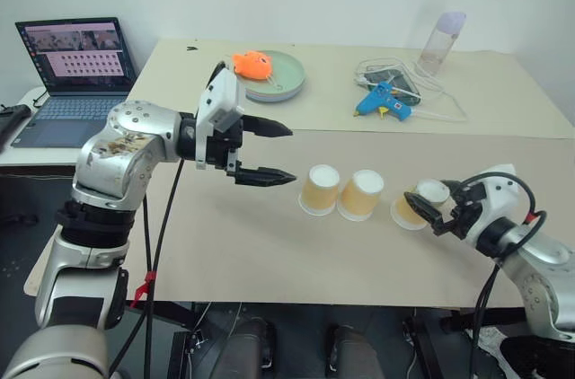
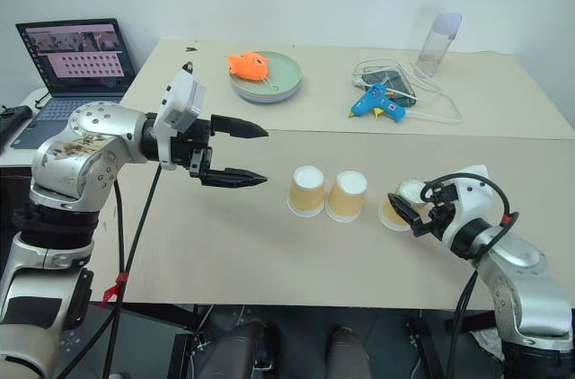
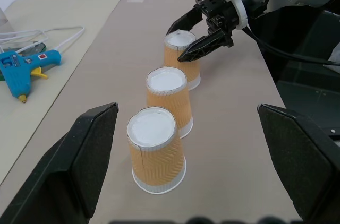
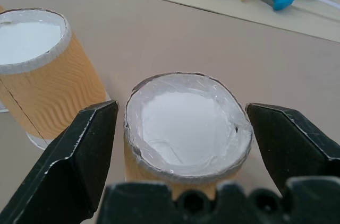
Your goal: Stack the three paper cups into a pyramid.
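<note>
Right wrist view: we see the nearest of the three paper cups (image 4: 188, 123) upside down, white base up, sitting between our right gripper's (image 1: 433, 210) two fingers, which stand apart either side of it with a gap on each flank, not yet clamped. Its long axis is upright, crossing the gripper's line of reach. The other two cups (image 1: 320, 189) (image 1: 360, 194) stand inverted in a row just beyond it on the worktop (image 1: 269, 253), touching or nearly so. We judge the right arm far nearer; the left gripper (image 1: 268, 153), fingers spread and empty, hovers well apart past the row's far end. No pyramid yet.
</note>
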